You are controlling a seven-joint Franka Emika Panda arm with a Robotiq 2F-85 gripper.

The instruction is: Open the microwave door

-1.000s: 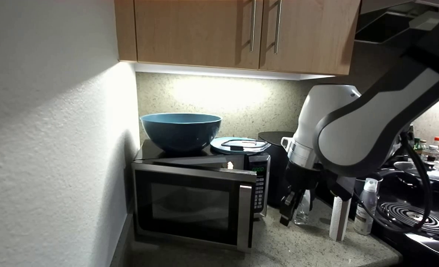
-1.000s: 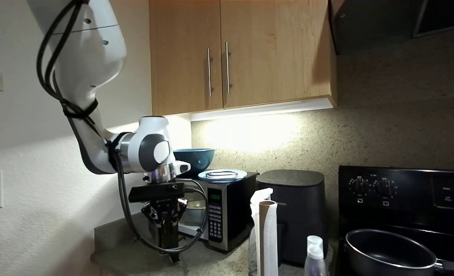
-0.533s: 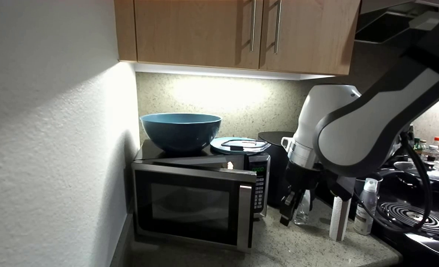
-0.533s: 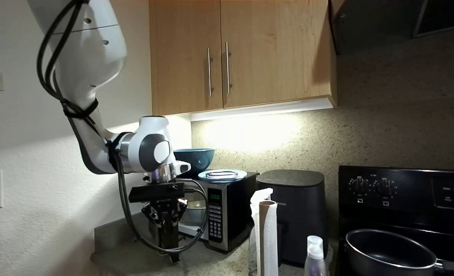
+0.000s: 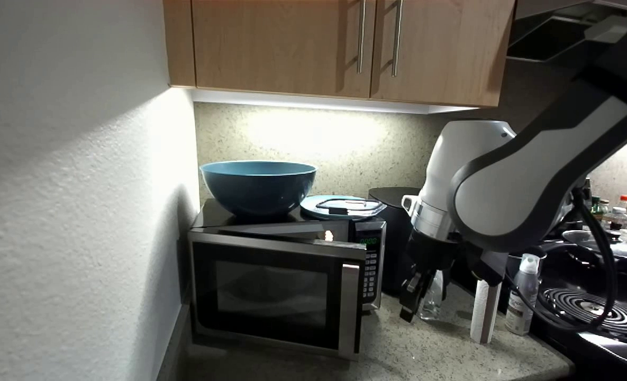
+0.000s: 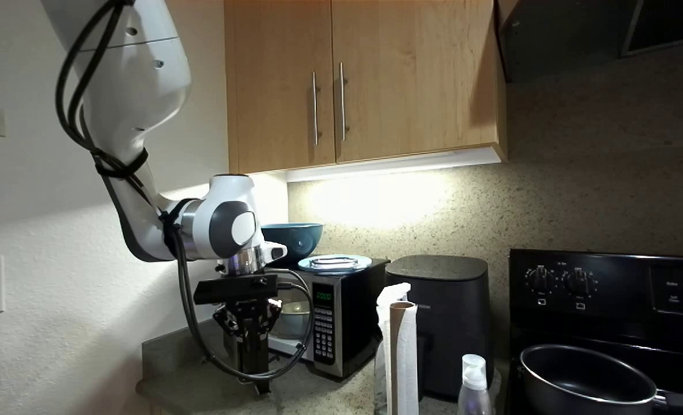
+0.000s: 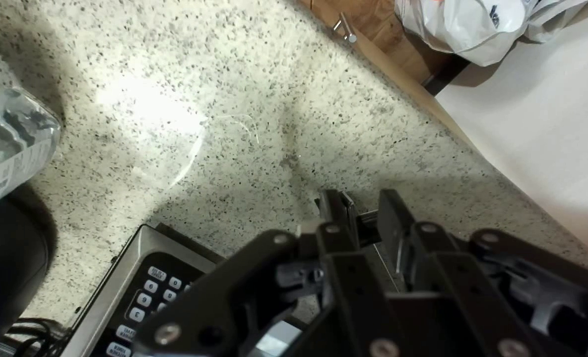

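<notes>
We see the microwave door (image 5: 272,293) standing ajar at the front of the microwave (image 5: 374,275). The gripper (image 7: 359,204) hangs in front of the microwave, apart from the door, its jaws parted by a modest gap. Atop the microwave we find a blue bowl (image 5: 257,190) and a blue plate (image 5: 311,208); a dark appliance (image 6: 455,334) stands on the surface (image 5: 414,352) beside the microwave.

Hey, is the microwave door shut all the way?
No. In an exterior view, the microwave door stands ajar, its free edge angled out in front of the button panel.
</notes>
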